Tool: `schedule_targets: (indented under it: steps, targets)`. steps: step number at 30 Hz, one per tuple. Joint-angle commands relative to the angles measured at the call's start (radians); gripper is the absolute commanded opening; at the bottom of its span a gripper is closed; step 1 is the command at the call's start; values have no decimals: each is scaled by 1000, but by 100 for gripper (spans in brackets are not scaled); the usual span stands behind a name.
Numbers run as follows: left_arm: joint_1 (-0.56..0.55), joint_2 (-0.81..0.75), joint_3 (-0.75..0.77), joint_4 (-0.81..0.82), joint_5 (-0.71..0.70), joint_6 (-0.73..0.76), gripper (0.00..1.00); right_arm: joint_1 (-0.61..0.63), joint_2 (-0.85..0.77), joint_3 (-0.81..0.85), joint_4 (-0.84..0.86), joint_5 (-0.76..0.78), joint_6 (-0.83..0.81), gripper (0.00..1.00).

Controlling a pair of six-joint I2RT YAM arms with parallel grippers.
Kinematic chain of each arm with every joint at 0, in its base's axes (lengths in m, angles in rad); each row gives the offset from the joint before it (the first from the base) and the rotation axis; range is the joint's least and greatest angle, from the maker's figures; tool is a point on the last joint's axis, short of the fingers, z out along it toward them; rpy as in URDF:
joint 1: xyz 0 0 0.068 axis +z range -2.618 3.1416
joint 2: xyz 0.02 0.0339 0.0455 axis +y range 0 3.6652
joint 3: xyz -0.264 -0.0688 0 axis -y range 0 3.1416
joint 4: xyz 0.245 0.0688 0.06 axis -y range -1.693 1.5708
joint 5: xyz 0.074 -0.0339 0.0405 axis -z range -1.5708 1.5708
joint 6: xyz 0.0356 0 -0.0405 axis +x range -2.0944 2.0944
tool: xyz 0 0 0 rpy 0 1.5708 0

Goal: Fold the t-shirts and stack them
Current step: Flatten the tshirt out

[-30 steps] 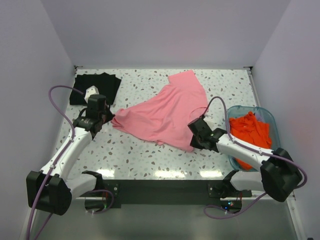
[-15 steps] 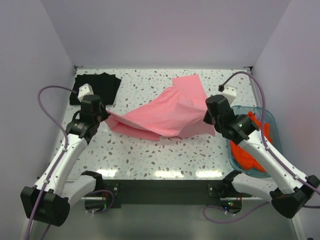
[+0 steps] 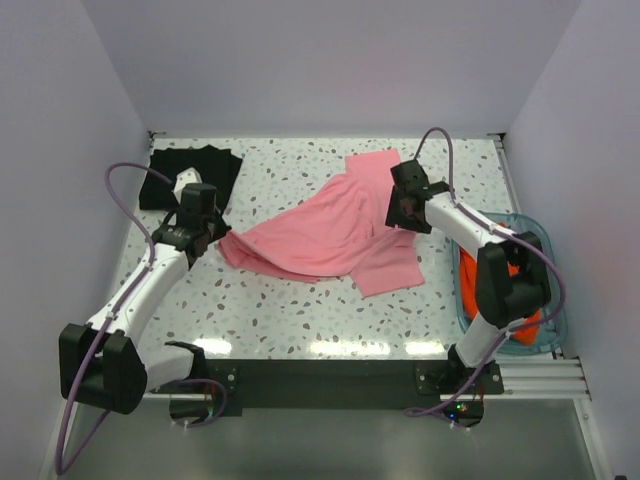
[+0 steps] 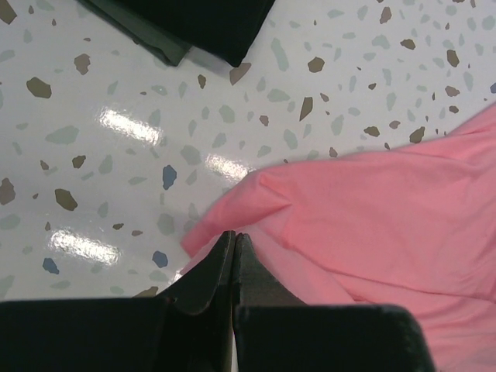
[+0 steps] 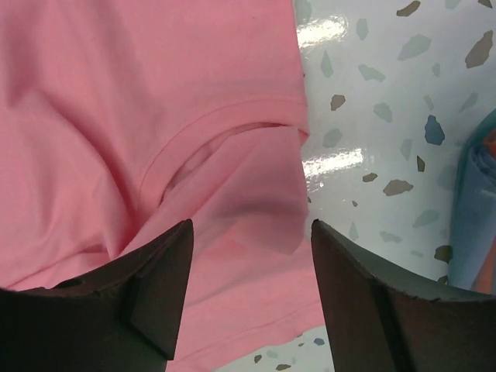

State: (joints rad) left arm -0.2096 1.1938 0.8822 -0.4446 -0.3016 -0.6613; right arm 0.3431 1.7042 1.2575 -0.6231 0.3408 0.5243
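The pink t-shirt (image 3: 330, 235) lies crumpled and partly doubled over in the middle of the table, and it shows in both wrist views (image 4: 380, 225) (image 5: 139, 116). My left gripper (image 3: 218, 238) (image 4: 234, 237) is shut on its left corner, low over the table. Over the shirt's right edge, near a sleeve hem, my right gripper (image 3: 398, 220) (image 5: 252, 232) hangs open with nothing between its fingers. A folded black t-shirt (image 3: 190, 175) (image 4: 201, 23) lies at the back left. Orange-red t-shirts (image 3: 467, 272) fill the tub on the right, partly hidden by my right arm.
The teal see-through tub (image 3: 545, 240) (image 5: 473, 201) stands at the right edge of the speckled table (image 3: 280, 310). White walls close in the back and both sides. My right arm reaches across the tub's left side.
My right gripper carried the pink shirt's near right edge up and toward the back, then opened and let it drop. The left gripper kept its hold on the left corner.
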Motion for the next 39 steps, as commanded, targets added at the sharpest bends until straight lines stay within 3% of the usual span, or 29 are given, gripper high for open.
schedule_targets:
  steps: [1,13,39]
  targets:
    - [9,-3,34,60,16,5,0,0,-78,-4,62,-26,-1,66]
    - [9,-17,11,58,48,-6,0,19,-324,-426,175,-42,114,65]
    - [9,-56,-14,41,56,-11,0,19,-347,-510,212,-37,128,63]
